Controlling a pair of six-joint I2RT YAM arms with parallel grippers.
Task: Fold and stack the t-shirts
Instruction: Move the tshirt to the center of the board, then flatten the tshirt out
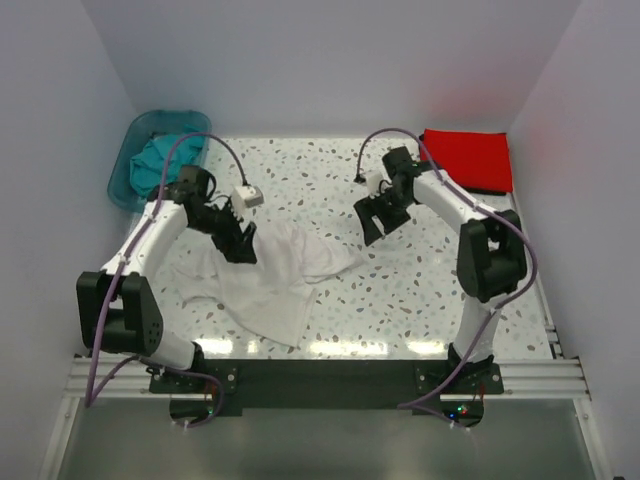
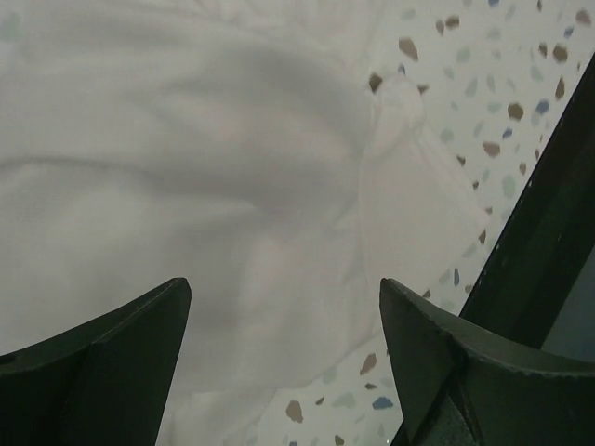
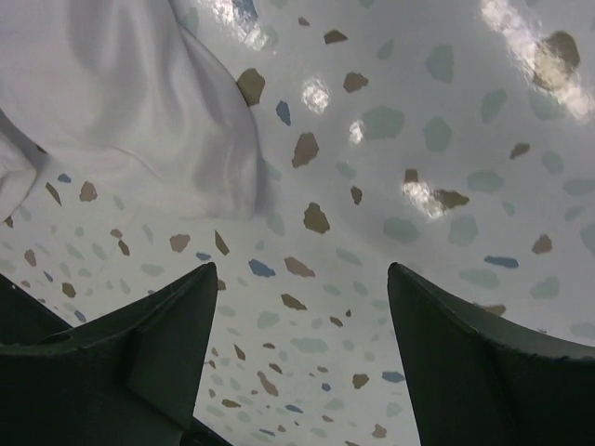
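The white t-shirt (image 1: 272,278) lies crumpled on the speckled table, left of centre. My left gripper (image 1: 242,246) is open, low over the shirt's upper left part; white cloth (image 2: 186,186) fills the left wrist view under the jaws. My right gripper (image 1: 376,222) is open and empty over bare table just right of the shirt's right tip (image 3: 121,102). The red t-shirt (image 1: 467,158) lies folded flat at the back right corner. The teal t-shirt (image 1: 166,158) is bunched inside the translucent teal tub (image 1: 125,178) at the back left.
White walls close the table on the left, back and right. A small white box (image 1: 247,196) on a cable hangs by the left wrist. Bare speckled table (image 1: 420,290) stretches right of the white shirt.
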